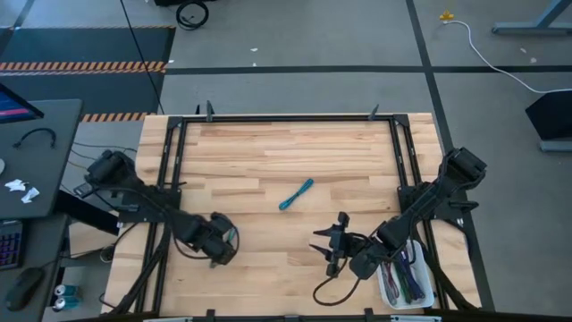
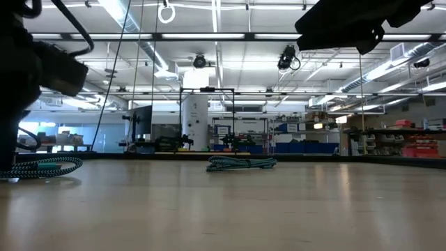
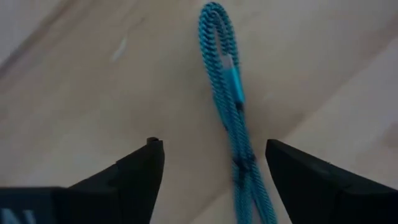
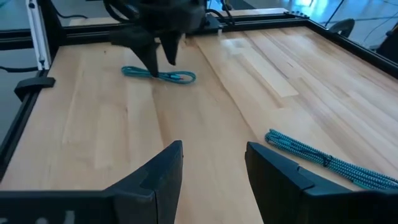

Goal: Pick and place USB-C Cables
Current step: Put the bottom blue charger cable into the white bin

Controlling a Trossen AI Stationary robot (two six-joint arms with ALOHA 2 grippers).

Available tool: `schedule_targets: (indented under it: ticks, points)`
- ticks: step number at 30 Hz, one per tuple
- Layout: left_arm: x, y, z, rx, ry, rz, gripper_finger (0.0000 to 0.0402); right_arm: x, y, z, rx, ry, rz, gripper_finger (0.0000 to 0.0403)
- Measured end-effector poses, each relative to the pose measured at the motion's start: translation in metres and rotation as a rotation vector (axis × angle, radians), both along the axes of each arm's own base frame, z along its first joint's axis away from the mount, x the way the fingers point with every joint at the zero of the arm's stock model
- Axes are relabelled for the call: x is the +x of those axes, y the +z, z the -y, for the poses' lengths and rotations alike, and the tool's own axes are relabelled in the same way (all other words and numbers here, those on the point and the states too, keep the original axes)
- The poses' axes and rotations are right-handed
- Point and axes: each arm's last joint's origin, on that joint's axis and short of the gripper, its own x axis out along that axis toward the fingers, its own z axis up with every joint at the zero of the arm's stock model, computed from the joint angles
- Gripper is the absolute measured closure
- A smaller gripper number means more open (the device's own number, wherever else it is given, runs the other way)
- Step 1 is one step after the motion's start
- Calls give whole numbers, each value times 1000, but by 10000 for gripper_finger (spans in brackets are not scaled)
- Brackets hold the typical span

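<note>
Two teal-blue USB-C cables lie flat on the wooden table. One (image 1: 296,194) is at the middle and shows in the right wrist view too (image 4: 323,160). The other (image 3: 227,93) lies at the near left, under my left gripper (image 3: 212,144). That gripper (image 1: 223,243) points down and is open, a finger on each side of the cable's near part; I see no touch. My right gripper (image 1: 334,247) hangs open over the near right of the table, with nothing between its fingers (image 4: 212,146). More cables, purple and green, lie in a white tray (image 1: 385,284).
A black metal frame (image 1: 399,161) runs around the tabletop. The white tray stands at the near right corner, beside the right arm. Bare wood lies between the two grippers and toward the far edge. A desk with a keyboard (image 1: 11,241) stands off the table's left.
</note>
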Motion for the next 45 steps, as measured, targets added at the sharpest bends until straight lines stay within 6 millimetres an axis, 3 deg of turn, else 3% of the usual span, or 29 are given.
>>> schedule_targets:
  ticks: [7,13,16,17,23,28,32,37,45]
  points:
    - [13,-13,-6,11,-61,-40,185,-5,2,-7,14,35,4,223]
    - [18,-14,-10,17,-111,-27,302,-31,24,-25,47,114,59,227]
    - [24,-12,-15,69,-131,49,374,-45,33,-31,37,136,81,230]
    - [28,-11,-17,96,-133,94,382,-49,34,-32,27,141,79,231]
    - [65,6,-19,78,-235,452,375,-61,24,-35,24,142,20,231]
    - [96,36,-25,182,-356,848,383,-68,-12,-23,47,56,9,231]
    - [108,61,-29,268,-451,1112,379,-68,-44,-4,151,-52,81,228]
    - [112,82,-31,358,-572,1340,377,-48,-58,14,261,1,186,218]
    - [111,89,-30,384,-607,1407,373,15,-27,26,33,263,471,162]
